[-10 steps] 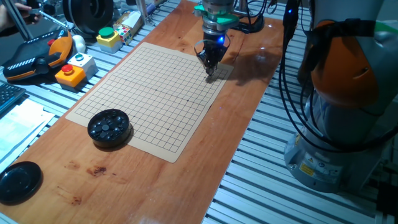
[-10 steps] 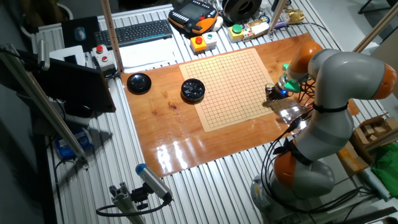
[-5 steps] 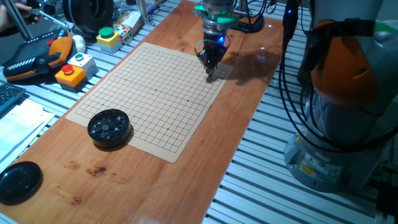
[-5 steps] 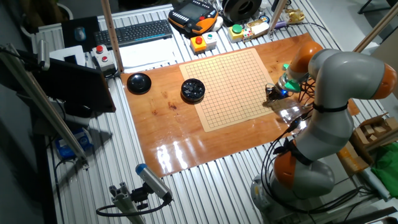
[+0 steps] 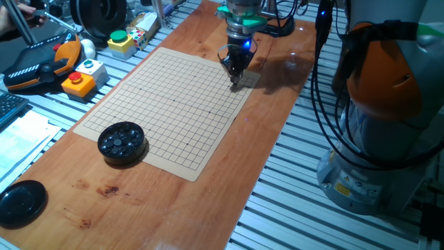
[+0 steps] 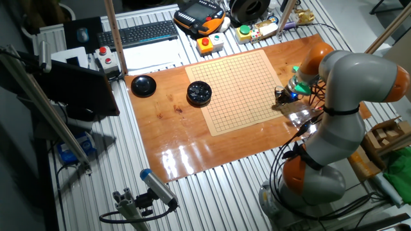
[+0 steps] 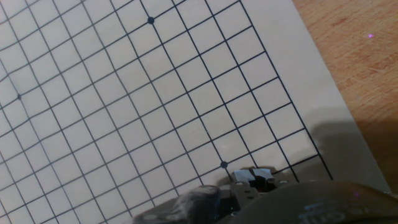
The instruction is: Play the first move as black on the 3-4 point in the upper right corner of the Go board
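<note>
The gripper (image 5: 234, 82) stands tip-down over the right corner of the Go board (image 5: 159, 104), at centre-top of one fixed view; in the other fixed view it sits at the board's right edge (image 6: 281, 97). In the hand view the fingertips (image 7: 254, 177) meet the grid at the lower edge, close together — whether they pinch the black stone cannot be told; no stone shows. A black bowl (image 5: 122, 142) rests on the board's lower-left edge — its lid (image 5: 21, 202) lies well apart.

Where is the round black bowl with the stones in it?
In one fixed view the bowl sits at the near left side of the Go board, overlapping its edge, with the flat black lid further left on the wooden table.
</note>
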`<move>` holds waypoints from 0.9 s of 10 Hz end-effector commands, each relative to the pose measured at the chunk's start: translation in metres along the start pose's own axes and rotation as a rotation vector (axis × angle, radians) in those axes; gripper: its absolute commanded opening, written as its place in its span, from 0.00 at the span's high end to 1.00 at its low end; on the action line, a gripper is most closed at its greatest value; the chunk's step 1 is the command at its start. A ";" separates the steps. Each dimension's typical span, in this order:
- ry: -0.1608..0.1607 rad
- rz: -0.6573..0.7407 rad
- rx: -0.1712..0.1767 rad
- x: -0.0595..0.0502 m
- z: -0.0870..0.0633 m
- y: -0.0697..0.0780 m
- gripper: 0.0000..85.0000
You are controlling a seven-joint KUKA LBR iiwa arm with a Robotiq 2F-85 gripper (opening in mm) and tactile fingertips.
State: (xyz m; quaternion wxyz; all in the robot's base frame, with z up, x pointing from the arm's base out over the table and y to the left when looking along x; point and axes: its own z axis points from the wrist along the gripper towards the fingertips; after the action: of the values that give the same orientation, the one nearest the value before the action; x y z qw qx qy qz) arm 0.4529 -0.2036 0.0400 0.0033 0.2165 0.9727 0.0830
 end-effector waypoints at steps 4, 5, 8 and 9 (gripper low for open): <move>0.013 -0.001 -0.003 0.001 -0.001 0.000 0.99; 0.015 -0.004 -0.004 0.001 -0.001 0.000 0.99; 0.022 -0.012 -0.004 0.002 0.000 -0.001 0.99; 0.022 -0.013 -0.004 0.002 0.000 -0.001 0.99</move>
State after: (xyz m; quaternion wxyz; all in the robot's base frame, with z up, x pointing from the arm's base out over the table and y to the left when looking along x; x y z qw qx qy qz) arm 0.4506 -0.2037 0.0398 -0.0062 0.2093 0.9739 0.0873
